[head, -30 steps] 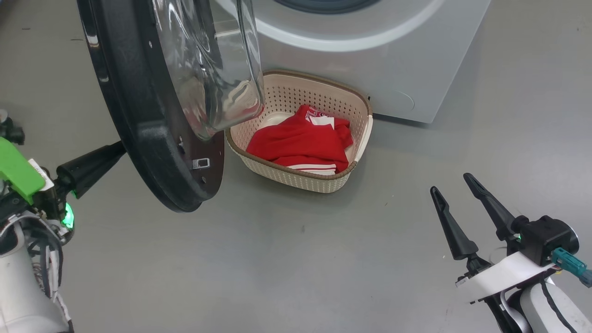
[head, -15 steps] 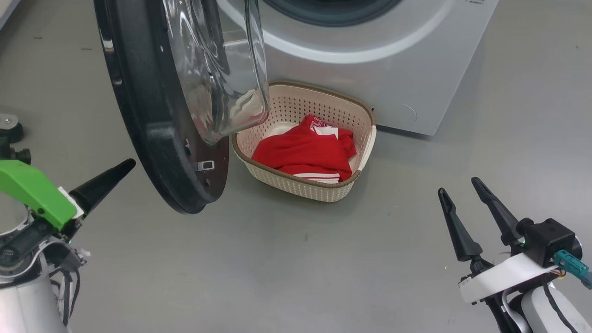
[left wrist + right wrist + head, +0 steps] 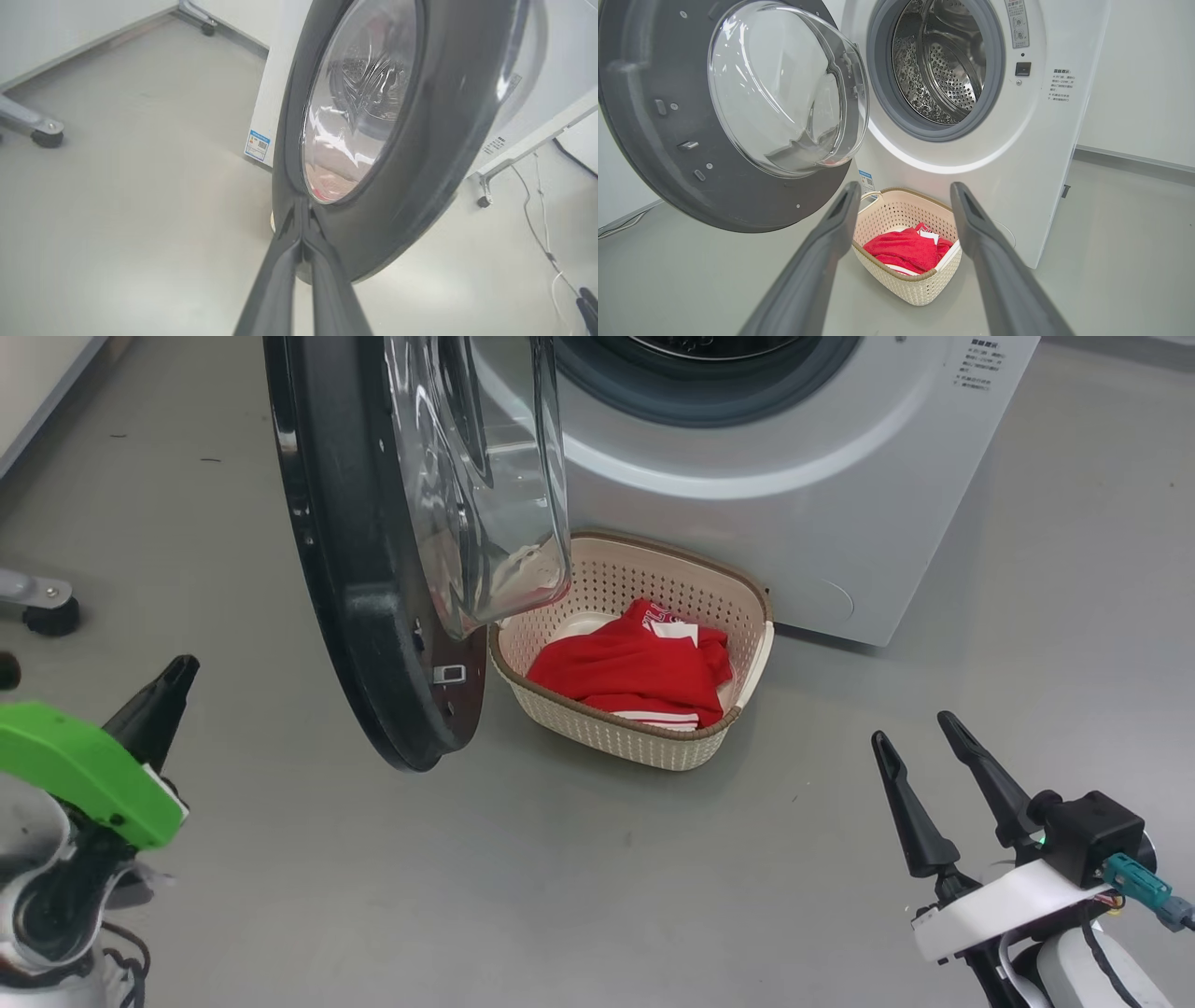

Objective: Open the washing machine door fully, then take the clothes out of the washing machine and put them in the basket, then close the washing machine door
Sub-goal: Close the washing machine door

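1. We've the washer (image 3: 747,476) at 12 o'clock, its drum (image 3: 943,60) looking empty.
2. The door (image 3: 355,569) hangs open at 11: closing it is our step.
3. The basket (image 3: 644,747) below holds the clothes (image 3: 635,672).
4. The left claw (image 3: 177,672) is pinched shut and empty at 8; the right claw (image 3: 911,729) is spread at 4. Next, we'd push the door's outer face.

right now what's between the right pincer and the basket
Only bare grey floor. In the head view the open right pincer hangs apart from the basket, with nothing lying on that stretch.

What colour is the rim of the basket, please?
Brown, atop the cream perforated basket; clearest in the right wrist view.
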{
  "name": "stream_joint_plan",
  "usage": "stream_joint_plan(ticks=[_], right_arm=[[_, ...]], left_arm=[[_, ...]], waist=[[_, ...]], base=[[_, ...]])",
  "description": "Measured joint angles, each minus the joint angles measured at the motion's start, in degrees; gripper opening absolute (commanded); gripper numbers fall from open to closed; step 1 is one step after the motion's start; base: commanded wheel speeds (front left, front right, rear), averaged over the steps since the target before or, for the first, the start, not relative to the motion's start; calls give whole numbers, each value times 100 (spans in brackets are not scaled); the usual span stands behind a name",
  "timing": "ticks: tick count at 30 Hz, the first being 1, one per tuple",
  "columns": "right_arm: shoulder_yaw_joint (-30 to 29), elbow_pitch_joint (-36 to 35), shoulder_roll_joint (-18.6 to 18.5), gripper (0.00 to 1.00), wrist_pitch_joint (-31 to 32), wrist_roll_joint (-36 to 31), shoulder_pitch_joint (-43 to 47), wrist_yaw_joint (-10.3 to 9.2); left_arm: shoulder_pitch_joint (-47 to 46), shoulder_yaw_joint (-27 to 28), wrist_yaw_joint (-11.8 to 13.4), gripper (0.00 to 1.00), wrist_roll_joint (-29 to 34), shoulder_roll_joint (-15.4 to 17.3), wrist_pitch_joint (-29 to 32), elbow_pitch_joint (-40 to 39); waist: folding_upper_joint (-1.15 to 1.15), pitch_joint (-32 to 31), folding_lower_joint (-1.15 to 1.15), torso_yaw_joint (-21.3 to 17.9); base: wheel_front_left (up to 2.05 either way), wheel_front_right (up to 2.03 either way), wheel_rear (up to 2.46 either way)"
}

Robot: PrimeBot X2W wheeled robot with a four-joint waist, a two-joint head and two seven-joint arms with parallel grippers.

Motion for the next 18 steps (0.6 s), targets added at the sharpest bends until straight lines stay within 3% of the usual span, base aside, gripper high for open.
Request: stream_joint_plan(ticks=[8,13,18], right_arm=[[16,1,44,100,0,-1,8,0],[54,27,98,100,0,-12,7,1],[51,35,129,100,0,-12,53,1]], left_arm=[[714,-845,0,0,992,532,-1284,-455],[1220,-848,0,0,1432,481,-2405,-374],[1544,-940,0,0,1712,434,-3101,-202]], waist=[[0,-36,0,9],[0,-83,0,-25],[0,-136,0,-76]], base=[[0,0,0],[0,0,0],[0,0,0]])
